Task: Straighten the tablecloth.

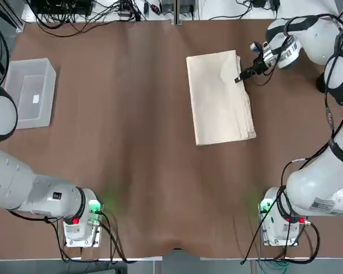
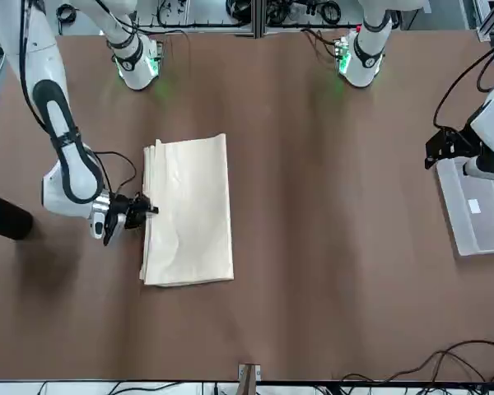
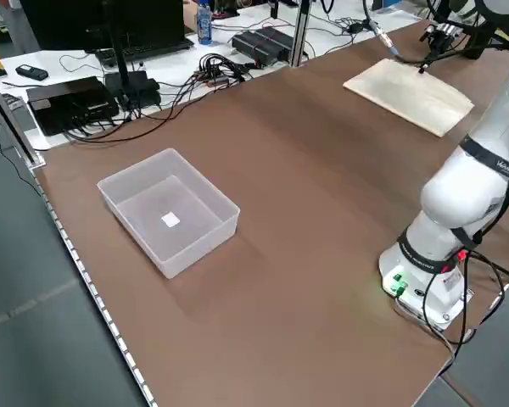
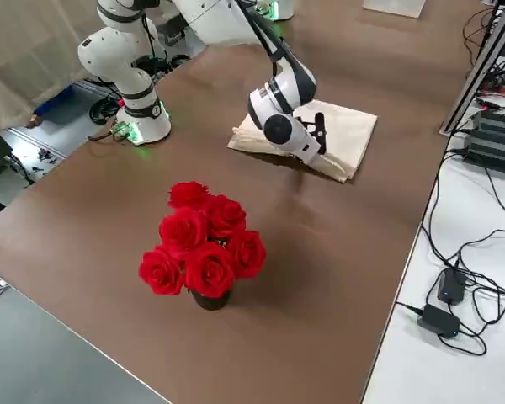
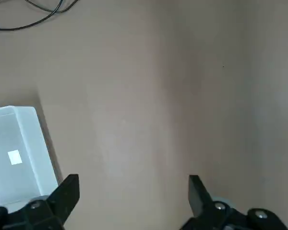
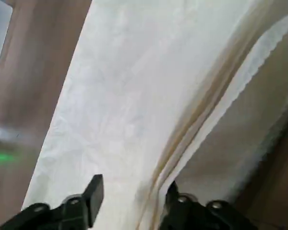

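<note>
light: even, bright, overhead | shadows: soft, faint | blur: right wrist view smeared | glow: green base LEDs

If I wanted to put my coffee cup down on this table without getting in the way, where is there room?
The wide brown stretch between the clear plastic bin and the folded tablecloth is bare, as is the strip in front of both arm bases. It is crowded at the cloth's layered edge, where the right gripper hovers open, and near the red roses.

Cream tablecloth lies flat on my right side of the tabletop, folded in stacked layers, a rectangle, layered edges toward my right.
</note>
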Available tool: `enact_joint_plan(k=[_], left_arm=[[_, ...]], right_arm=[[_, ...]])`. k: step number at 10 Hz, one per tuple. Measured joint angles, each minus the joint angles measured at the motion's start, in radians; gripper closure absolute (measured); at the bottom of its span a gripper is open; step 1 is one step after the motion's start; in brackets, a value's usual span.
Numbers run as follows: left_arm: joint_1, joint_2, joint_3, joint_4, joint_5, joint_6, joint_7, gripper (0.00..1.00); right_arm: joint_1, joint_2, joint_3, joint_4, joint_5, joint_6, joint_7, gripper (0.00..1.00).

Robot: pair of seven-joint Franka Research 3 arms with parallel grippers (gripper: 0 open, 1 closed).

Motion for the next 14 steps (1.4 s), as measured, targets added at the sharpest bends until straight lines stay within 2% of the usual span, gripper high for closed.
enact_joint_plan(k=[2, 3, 5, 7, 10, 14], left_arm=[[0.000, 0.000, 0.000, 0.000, 0.000, 0.000, 0.000, 0.00], [0.000, 0.000, 0.000, 0.000, 0.000, 0.000, 0.000, 0.00], [0.000, 0.000, 0.000, 0.000, 0.000, 0.000, 0.000, 0.00], [0.000, 0.000, 0.000, 0.000, 0.000, 0.000, 0.000, 0.00], [0.000, 0.001, 0.000, 0.000, 0.000, 0.000, 0.000, 0.00], [0.000, 0.001, 0.000, 0.000, 0.000, 0.000, 0.000, 0.00]], right_arm=[[-0.001, -0.001, -0.009, 0.019, -0.061, 0.000, 0.000, 0.03], [-0.004, -0.006, -0.013, 0.037, -0.098, -0.001, 0.000, 0.00], [-0.025, -0.036, -0.014, 0.071, -0.183, -0.026, 0.009, 0.00], [-0.037, -0.049, -0.016, 0.075, -0.198, -0.057, 0.103, 0.00], [-0.026, -0.036, -0.008, 0.060, -0.199, -0.059, 0.193, 0.00], [-0.004, 0.026, -0.007, 0.056, -0.134, -0.055, 0.202, 0.02]])
